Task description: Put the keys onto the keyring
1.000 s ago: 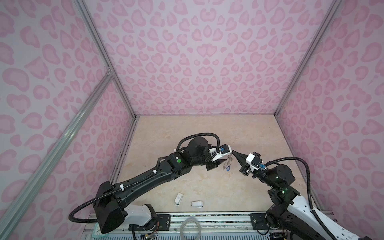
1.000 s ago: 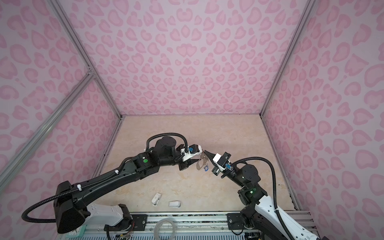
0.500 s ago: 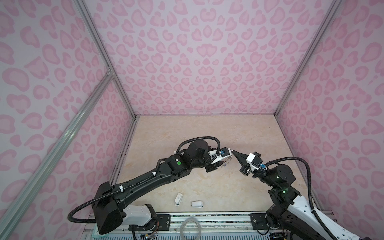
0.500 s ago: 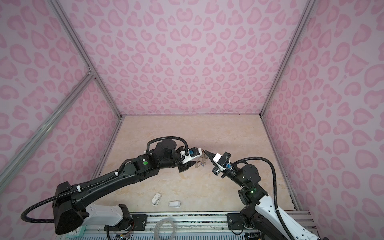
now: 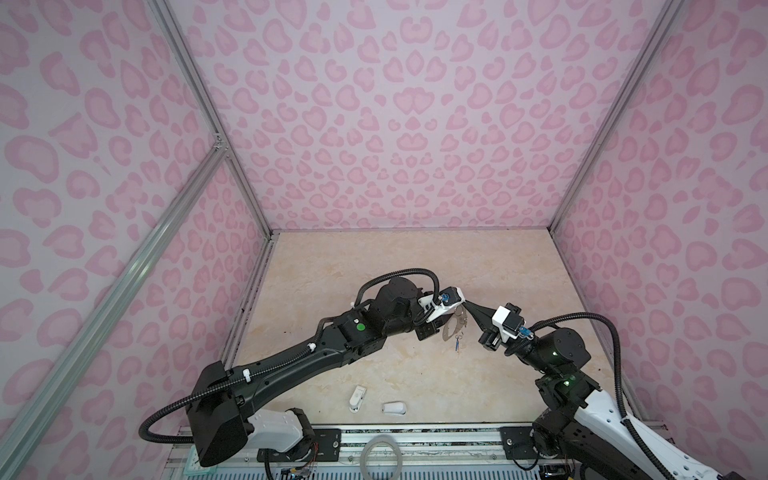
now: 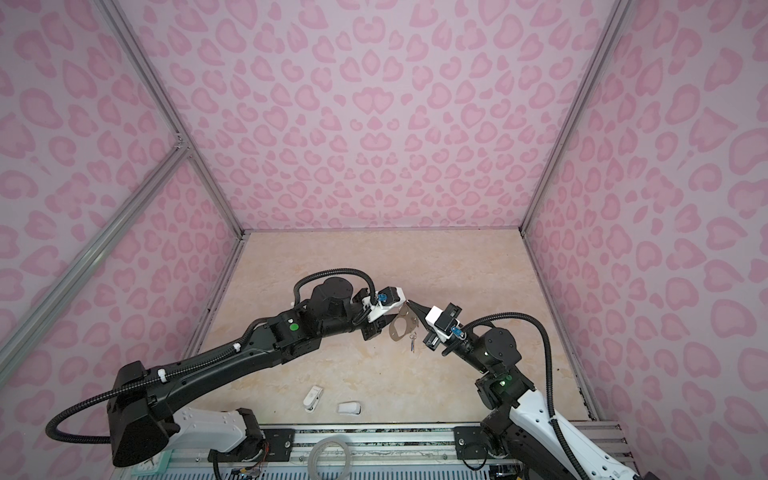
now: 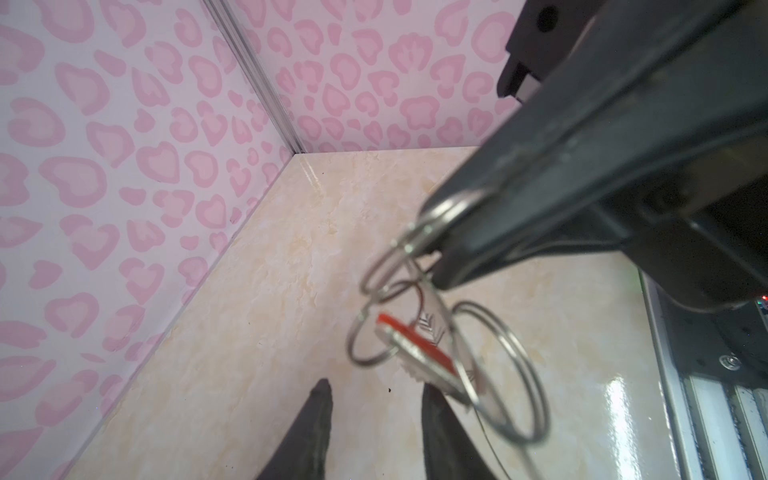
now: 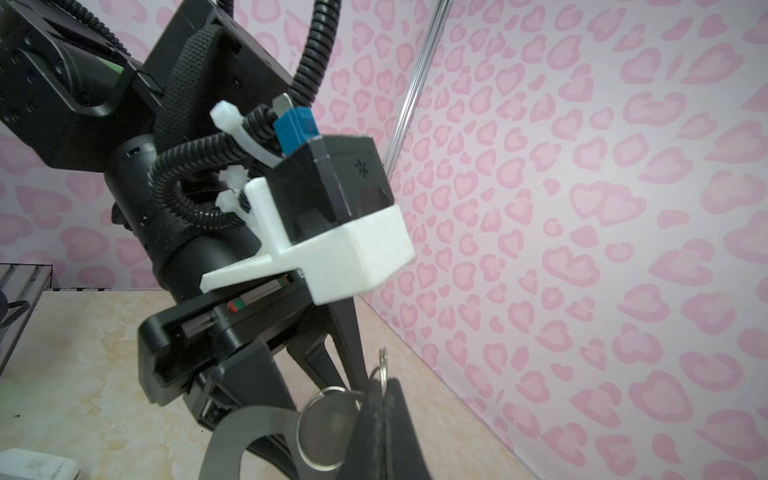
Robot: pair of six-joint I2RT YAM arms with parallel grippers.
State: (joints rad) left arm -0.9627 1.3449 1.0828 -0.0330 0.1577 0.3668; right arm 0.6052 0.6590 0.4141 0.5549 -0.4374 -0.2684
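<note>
My right gripper [image 5: 467, 306] [image 8: 384, 399] is shut on a small wire split ring [image 8: 382, 365] of the keyring [image 5: 453, 328] [image 8: 249, 428]. The keyring, a thin grey plate, hangs from that ring above the table. A blue key [image 5: 457, 344] [image 6: 412, 344] dangles below the plate. In the left wrist view the red-orange key [image 7: 415, 347] hangs among the rings, just past one left fingertip [image 7: 430, 395]. My left gripper [image 7: 376, 386] faces the rings, open, with nothing between its fingers. I cannot tell whether the red-orange key is threaded on a ring.
Two small white plastic pieces [image 5: 357, 398] [image 5: 394, 408] lie near the table's front edge. A pale grey hoop [image 5: 381, 455] rests on the metal rail in front. Pink patterned walls close the table in on three sides.
The left wrist has shifted slightly and its jaws have narrowed a little. The hanging plate and blue key have swung a bit. The right arm has stayed put.
</note>
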